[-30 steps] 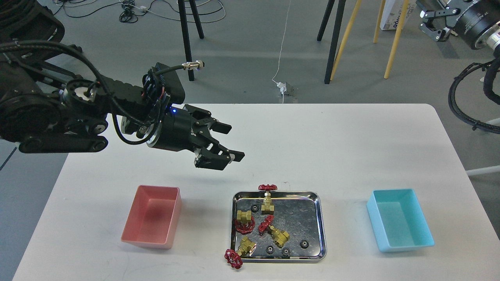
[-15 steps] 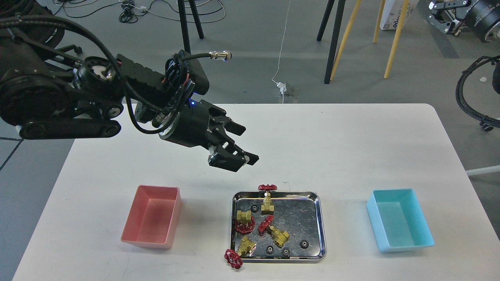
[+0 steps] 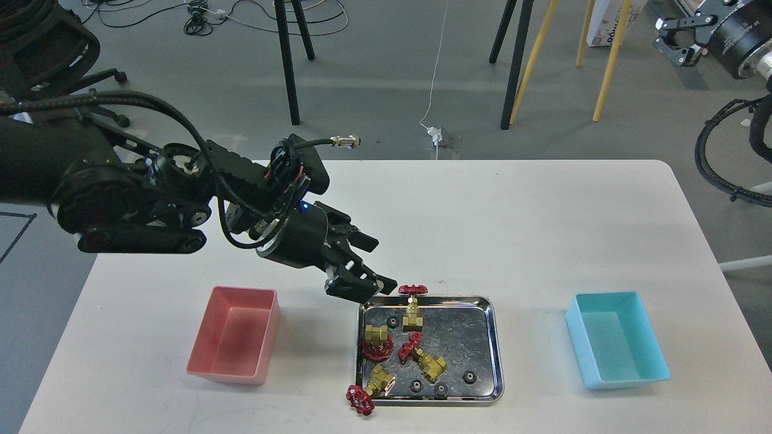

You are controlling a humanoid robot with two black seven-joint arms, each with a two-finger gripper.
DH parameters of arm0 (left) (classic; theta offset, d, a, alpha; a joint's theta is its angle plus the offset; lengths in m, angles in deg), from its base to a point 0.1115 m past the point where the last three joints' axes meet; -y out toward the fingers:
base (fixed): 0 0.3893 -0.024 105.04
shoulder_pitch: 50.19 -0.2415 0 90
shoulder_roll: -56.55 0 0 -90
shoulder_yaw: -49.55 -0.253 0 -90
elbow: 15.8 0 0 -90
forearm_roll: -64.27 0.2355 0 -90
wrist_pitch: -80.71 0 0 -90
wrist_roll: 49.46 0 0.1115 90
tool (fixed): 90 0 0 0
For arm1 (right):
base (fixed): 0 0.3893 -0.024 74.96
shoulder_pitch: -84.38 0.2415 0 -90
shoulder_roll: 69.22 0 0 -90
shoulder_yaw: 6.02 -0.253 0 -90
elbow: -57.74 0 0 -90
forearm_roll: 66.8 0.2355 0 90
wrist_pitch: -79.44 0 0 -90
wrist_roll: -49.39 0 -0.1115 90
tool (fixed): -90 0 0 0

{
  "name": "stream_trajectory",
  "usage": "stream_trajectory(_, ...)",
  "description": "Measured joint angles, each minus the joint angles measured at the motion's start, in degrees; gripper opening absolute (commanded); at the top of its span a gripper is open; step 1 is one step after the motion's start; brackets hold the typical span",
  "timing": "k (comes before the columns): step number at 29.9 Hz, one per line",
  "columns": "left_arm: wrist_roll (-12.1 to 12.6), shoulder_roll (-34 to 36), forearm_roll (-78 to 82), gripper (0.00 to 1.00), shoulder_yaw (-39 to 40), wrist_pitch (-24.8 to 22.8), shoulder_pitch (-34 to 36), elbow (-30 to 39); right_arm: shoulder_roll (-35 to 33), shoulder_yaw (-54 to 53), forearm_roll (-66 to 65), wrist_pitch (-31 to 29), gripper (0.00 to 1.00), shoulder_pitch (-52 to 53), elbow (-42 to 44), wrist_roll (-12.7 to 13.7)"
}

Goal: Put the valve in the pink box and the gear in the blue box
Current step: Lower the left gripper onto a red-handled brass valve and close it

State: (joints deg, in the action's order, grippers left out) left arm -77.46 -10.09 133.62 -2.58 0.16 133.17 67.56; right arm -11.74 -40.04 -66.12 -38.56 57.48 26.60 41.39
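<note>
Four brass valves with red handwheels lie in a steel tray point(image 3: 498, 349): one upright point(image 3: 413, 314) at the back rim, one point(image 3: 377, 337) at the left, one point(image 3: 425, 358) in the middle, one point(image 3: 373, 386) hanging over the front left corner. Several tiny black gears, such as one point(image 3: 469, 377), lie among them. The pink box point(image 3: 235, 334) stands empty left of the tray. The blue box point(image 3: 615, 337) stands empty on the right. My left gripper point(image 3: 382, 264) is open and empty, just left of the upright valve's handwheel. My right gripper point(image 3: 670, 41) is open, high at the top right, off the table.
The white table point(image 3: 512, 229) ends close in front of the tray and boxes. Beyond its far edge are stand legs point(image 3: 512, 66), yellow legs and cables on the floor. My left arm spans the table's back left.
My left gripper has come down and forward from above the table to the tray's back left corner, staying open. The right gripper has shifted slightly at the top right. Valves and gears have not moved.
</note>
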Motion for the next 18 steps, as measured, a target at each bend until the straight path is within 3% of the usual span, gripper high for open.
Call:
stream_trajectory(4, 0.0, 0.23, 3.6, 0.85, 0.38, 2.6, -5.23, -0.31, -0.4, 0.52, -0.09, 0.0, 0.99, 0.99, 1.07, 0.67)
stream_trajectory(9, 0.0, -1.37, 4.11, 0.84, 0.94, 3.68, -8.01, -4.58, 0.05, 0.83, -0.15, 0.0, 0.99, 2.23, 4.99, 3.63)
stream_trajectory(18, 0.0, -6.53, 4.24, 0.84, 0.9, 8.65, -12.96, -13.7, 0.53, 0.85, -0.13, 0.0, 0.99, 1.55, 6.44, 4.05)
